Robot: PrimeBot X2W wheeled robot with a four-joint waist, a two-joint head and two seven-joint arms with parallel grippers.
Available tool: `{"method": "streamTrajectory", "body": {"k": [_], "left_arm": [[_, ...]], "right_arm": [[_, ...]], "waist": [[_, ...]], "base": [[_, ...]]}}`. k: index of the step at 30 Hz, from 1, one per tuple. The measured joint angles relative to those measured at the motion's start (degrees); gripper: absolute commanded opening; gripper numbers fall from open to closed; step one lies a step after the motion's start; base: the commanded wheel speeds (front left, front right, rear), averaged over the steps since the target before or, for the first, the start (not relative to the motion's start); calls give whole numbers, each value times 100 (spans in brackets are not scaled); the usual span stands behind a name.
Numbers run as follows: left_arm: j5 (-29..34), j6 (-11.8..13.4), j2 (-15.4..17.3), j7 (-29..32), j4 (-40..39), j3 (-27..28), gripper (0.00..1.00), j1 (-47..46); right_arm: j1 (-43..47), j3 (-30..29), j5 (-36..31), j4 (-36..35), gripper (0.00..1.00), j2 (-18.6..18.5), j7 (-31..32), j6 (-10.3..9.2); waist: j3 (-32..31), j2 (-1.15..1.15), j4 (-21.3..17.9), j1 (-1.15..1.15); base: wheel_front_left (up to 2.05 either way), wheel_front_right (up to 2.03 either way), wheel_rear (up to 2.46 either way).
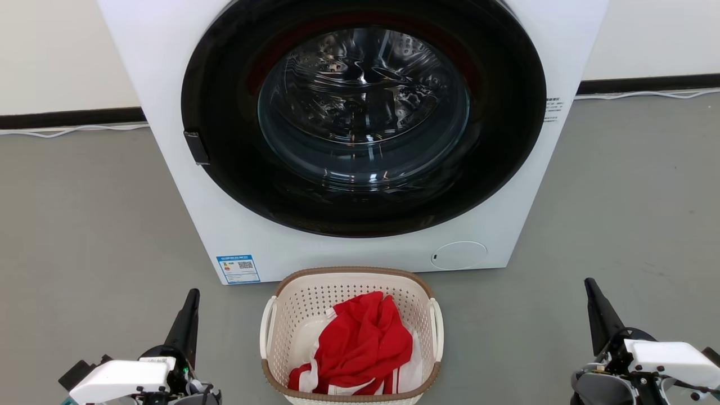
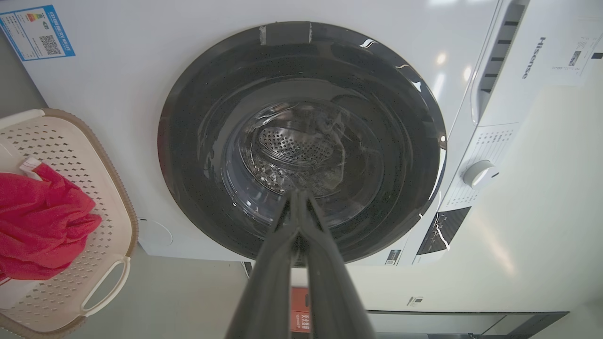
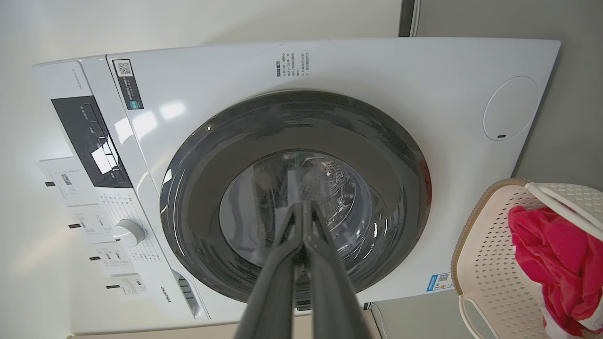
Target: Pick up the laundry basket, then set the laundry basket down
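Your left gripper [image 1: 192, 301] and right gripper [image 1: 592, 292] both have their fingers pressed together on nothing, pointing up at the bottom corners of the head view. The laundry basket [image 1: 315, 298] stands on the floor between them, apart from both, one white side handle [image 1: 265, 332] turned toward each arm. A red garment [image 1: 365, 343] with white trim lies bunched inside it. Just behind the basket stands a white front-loading washing machine [image 1: 157, 56], its round dark-rimmed glass door [image 1: 363, 112] facing you. The floor [image 1: 84, 225] is plain grey. A black baseboard [image 1: 56, 118] and a white cable [image 1: 67, 132] run along the pale wall.
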Motion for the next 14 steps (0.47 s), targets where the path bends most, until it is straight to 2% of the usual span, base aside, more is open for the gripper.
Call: {"method": "streamTrajectory", "body": {"k": [14], "left_arm": [[0,0,-11,26,0,11,0,0]], "right_arm": [[0,-4,-1,0,0,1,5,0]], "waist": [[0,0,0,0]], "base": [[0,0,0]]}}
